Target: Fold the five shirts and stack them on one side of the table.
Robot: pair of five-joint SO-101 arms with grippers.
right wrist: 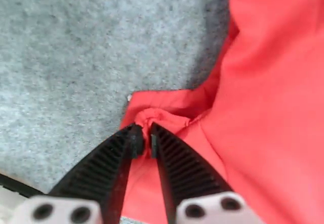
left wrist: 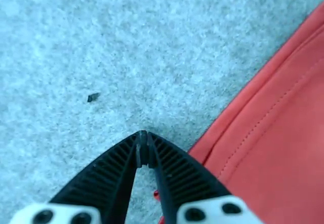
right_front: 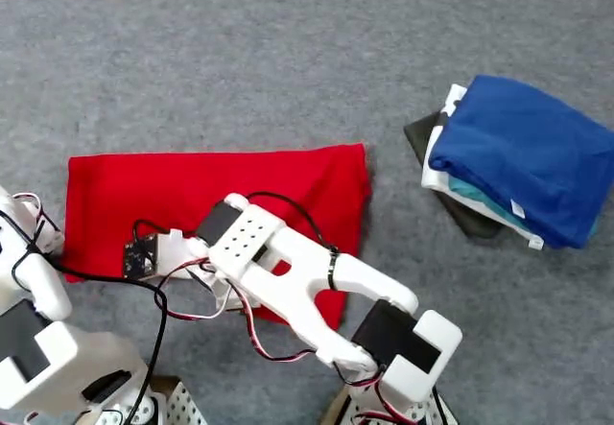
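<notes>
Pinching the red shirt (right wrist: 263,82) are the right jaws; left jaws clenched empty beside it.

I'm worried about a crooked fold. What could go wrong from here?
1. The right gripper pinches only a small bunch at the edge of the red shirt, so the cloth may slip out when pulled.
2. The left gripper is shut over the bare table beside the shirt, holding nothing. Lifting with one arm alone could drag the shirt askew.
</notes>
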